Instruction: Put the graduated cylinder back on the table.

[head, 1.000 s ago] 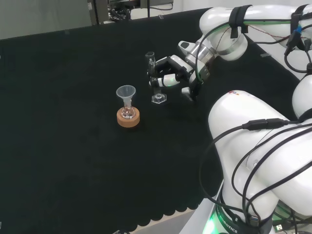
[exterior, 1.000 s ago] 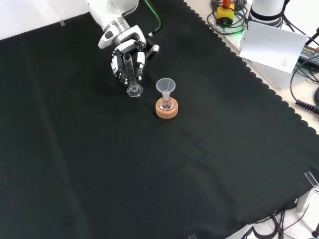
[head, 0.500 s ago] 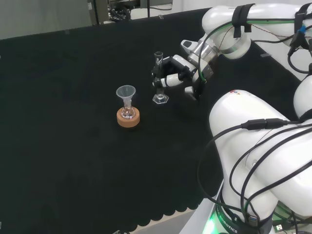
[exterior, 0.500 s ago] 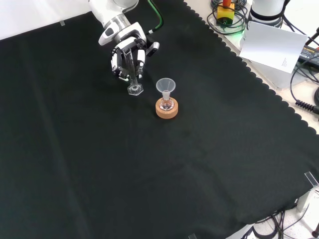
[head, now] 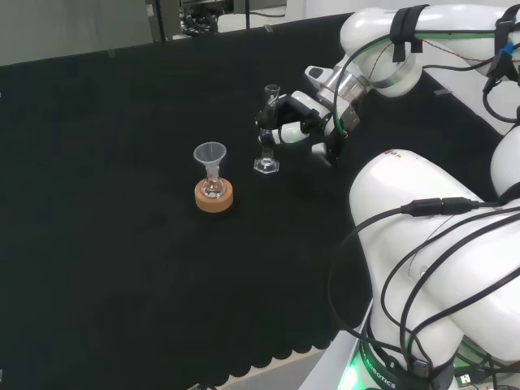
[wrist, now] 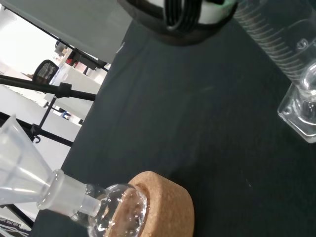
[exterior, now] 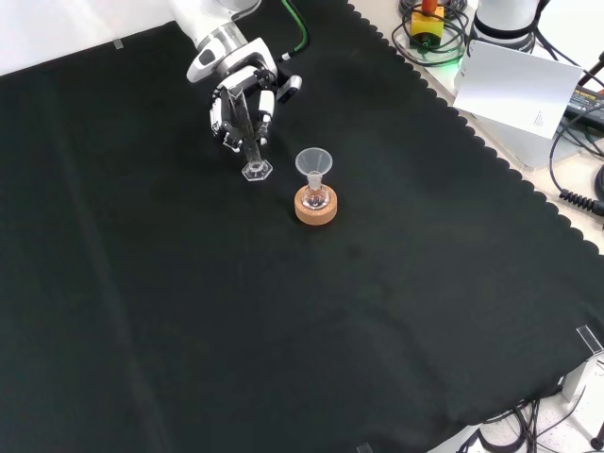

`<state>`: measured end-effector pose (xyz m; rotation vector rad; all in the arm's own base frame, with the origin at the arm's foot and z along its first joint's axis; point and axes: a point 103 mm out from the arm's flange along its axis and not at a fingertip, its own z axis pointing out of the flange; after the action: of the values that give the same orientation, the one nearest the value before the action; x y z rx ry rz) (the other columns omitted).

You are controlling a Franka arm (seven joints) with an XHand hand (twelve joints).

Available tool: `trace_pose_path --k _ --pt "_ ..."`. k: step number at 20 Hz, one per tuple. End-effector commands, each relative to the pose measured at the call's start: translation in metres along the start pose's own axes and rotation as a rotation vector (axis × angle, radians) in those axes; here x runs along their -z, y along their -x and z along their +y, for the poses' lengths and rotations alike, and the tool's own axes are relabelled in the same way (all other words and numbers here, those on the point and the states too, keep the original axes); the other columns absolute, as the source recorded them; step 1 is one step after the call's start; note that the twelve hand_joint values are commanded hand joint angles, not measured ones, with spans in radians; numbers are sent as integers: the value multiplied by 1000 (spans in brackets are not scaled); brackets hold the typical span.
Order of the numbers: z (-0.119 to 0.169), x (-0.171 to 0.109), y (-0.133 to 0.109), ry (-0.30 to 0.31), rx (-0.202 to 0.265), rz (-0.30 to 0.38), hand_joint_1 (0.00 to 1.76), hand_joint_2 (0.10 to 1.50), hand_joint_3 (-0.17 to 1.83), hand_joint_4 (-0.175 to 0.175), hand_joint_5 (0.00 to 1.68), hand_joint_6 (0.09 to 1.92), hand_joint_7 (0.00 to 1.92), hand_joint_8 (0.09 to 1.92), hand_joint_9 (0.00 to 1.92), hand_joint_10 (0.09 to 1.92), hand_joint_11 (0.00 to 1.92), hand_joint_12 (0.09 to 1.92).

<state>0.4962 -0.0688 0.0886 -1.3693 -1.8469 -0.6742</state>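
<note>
The bench (exterior: 396, 311) cloth was plain black; the cork ring (exterior: 315, 209) tan; the funnel (exterior: 313, 163) and graduated cylinder (exterior: 252, 151) clear; the hand (exterior: 238, 94) black and white.

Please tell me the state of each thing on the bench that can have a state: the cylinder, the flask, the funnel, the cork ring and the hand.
graduated cylinder: upright, base on the cloth, looks empty, held by the fingers.
hand: fingers curled round the cylinder's tube.
flask: upright, seated in its stand.
funnel: upright in the flask's neck, looks empty.
cork ring: flat on the cloth, carrying the flask.
</note>
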Motion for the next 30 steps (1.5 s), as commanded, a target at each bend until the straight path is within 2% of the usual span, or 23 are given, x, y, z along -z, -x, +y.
trace_pose_path --k 1,3,7,17,21,23,27,30 --pt "-2 1 1 -9 -8 -18 1250 1038 -97 -8 982 695 956 554 1194 208 899 1025" --pt "-3 3 0 -12 -4 -14 1253 1045 -155 13 946 656 924 547 1182 166 873 1038" --pt "-3 4 -2 -11 -2 -27 1203 1022 -175 13 835 689 804 564 1100 125 695 1141" --pt "-6 9 -4 -14 -20 -50 1128 981 -175 -11 665 707 665 595 973 116 525 1239" --pt "-8 20 -7 -5 -33 -58 1082 947 -175 -40 467 594 499 624 850 126 394 1291" --pt "-8 23 -10 3 -43 -72 1065 938 -175 -49 426 504 425 660 773 203 344 1305" --pt "-13 34 -16 9 -47 -67 1010 915 -175 -60 395 343 271 686 535 509 209 1353" --pt "-17 39 -20 21 -59 -83 988 908 -175 -62 393 291 220 689 456 613 160 1374"
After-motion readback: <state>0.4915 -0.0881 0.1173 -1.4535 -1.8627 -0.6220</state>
